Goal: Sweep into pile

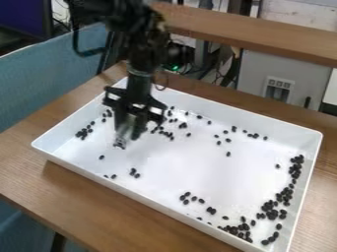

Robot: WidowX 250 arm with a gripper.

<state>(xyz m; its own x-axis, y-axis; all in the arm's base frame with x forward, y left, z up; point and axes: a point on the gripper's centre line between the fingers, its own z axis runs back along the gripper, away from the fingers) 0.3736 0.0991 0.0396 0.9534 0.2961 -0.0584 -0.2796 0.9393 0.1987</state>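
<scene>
Because the small, black, oval bean-like pieces [273, 213] lie loose in the white, rectangular, plastic tray [250, 121], thickest toward its right side and near corner, they should skid readily: light, hard, apt to roll. Best pushed low from behind, not pinched. Black, angular claw [129, 135] over tray's left part; whether wide or narrow, cannot tell.

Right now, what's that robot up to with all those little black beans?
A black robot arm has its jaws low over a white tray of little black beans. It seems meant to sweep them together. They aren't in one pile: many crowd the picture's right side and bottom corner, others lie scattered.
</scene>
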